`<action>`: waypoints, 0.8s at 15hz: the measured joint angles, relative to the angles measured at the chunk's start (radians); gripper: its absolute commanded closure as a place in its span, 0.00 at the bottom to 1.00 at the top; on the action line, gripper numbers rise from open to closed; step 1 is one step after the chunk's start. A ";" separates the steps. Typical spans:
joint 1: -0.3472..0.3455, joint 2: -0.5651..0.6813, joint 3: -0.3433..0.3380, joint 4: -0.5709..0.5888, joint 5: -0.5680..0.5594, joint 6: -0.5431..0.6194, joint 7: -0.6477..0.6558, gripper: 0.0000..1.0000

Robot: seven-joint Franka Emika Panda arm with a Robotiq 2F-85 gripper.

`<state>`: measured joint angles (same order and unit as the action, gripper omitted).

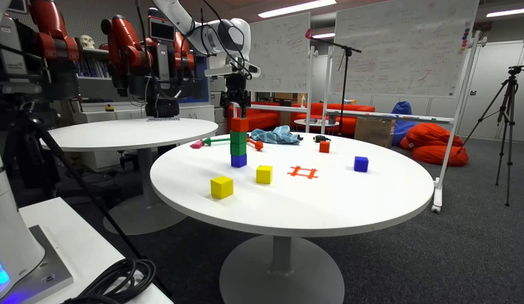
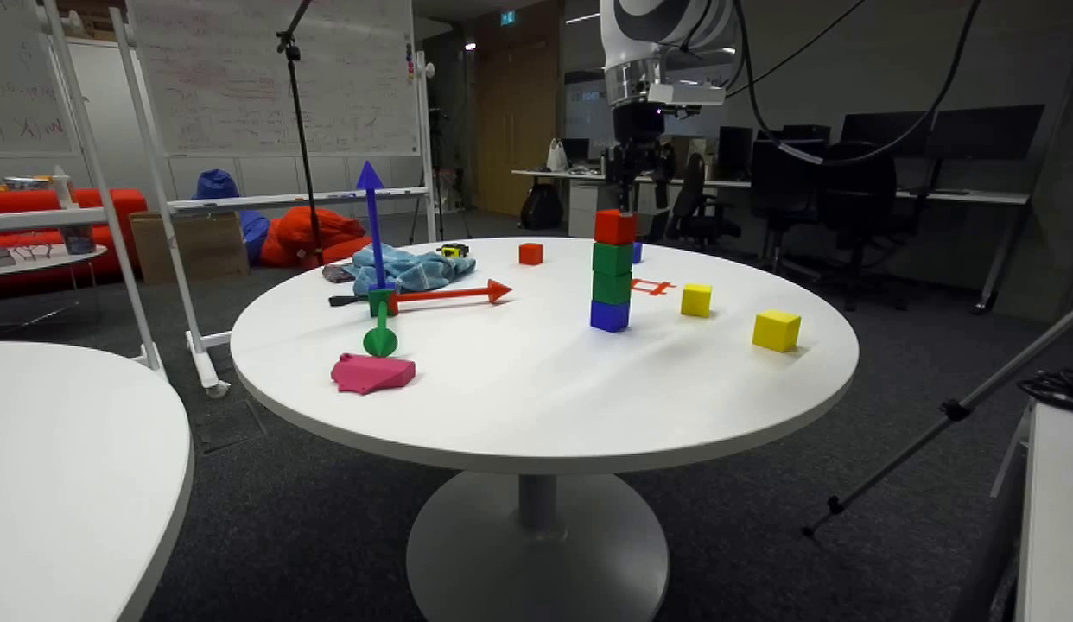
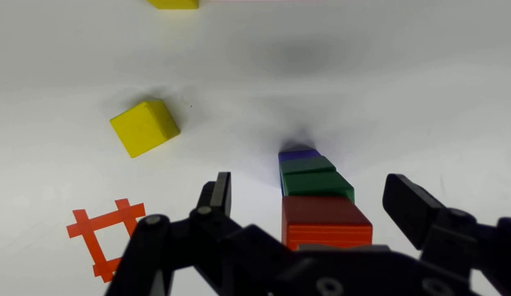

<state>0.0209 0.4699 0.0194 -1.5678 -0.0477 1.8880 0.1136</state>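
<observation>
A tower of cubes stands on the round white table (image 1: 312,207): a blue cube (image 1: 239,161) at the bottom, a green cube (image 1: 238,149), another green cube (image 1: 238,137), and a red cube (image 1: 239,124) on top. My gripper (image 3: 310,181) is open directly above the tower, pointing down. In the wrist view the top red cube (image 3: 327,224) appears between the spread fingers, with room on both sides and neither finger touching it. The gripper's body hides part of that cube there. In both exterior views the fingertips end around or just above the tower's top.
Two yellow cubes (image 2: 696,301) sit beside the tower, near a red tape square (image 1: 303,172). Farther off are a loose blue cube (image 1: 360,164) and red cube (image 1: 324,146). A three-arrow axes model (image 2: 381,302), pink piece (image 2: 372,373) and blue cloth (image 2: 424,270) also occupy the table.
</observation>
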 measured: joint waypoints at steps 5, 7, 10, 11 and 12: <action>0.010 0.021 0.000 0.047 -0.029 -0.001 -0.022 0.00; 0.012 0.025 0.000 0.067 -0.030 -0.002 -0.032 0.00; 0.012 0.038 0.000 0.110 -0.007 -0.008 -0.070 0.00; 0.011 0.046 0.001 0.126 0.011 -0.014 -0.089 0.00; 0.007 0.052 0.004 0.139 0.035 -0.023 -0.109 0.00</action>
<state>0.0277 0.5223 0.0236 -1.4284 -0.0131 1.8648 0.0044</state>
